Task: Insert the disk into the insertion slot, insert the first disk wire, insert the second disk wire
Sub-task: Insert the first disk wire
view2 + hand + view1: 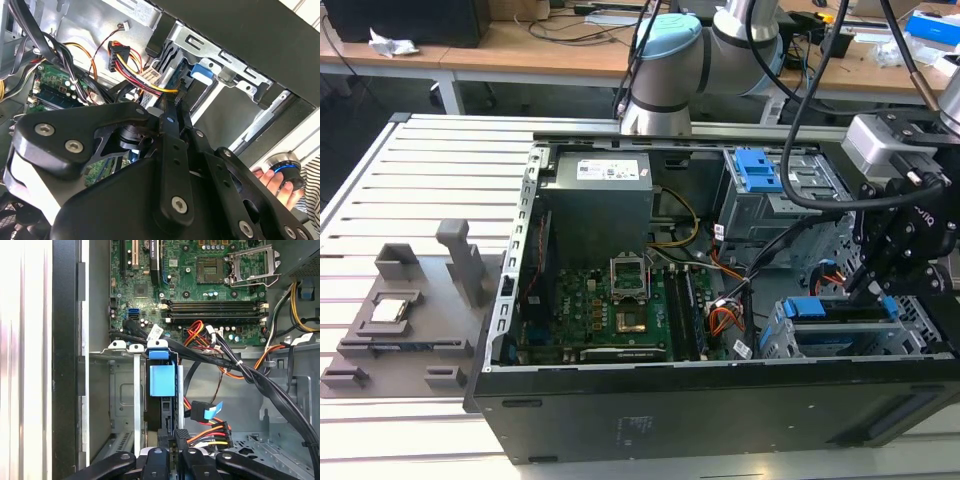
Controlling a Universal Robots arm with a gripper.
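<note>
Where the black steel computer case lies open on the pale slatted surface, the disk already sits inside the insertion slot — a cage of dull grey sheet metal with punched holes and folded tabs. In the first wrist view the disk shows edge-on: a bright blue plastic carrier with a squared, glossy tab over a dark slab. The gripper hangs just beside that edge, matte black with round screw heads. Its fingers are closed on a small ribbed black plug. From the plug a flat bundle of red, orange, yellow and black wires runs to a second black block. Near the disk lies a black cable with a short blue tab on its black head. Beyond it is the green motherboard, studded with small round capacitors and long dark memory slots. In the exterior view a taller grey cage carries a blue ribbed latch, well apart from the slot. On the surface, to the exterior view's left, rests a grey moulded fixture. In the second wrist view a person's hand touches a round dark knob with a glowing blue ring — outside the case.
</note>
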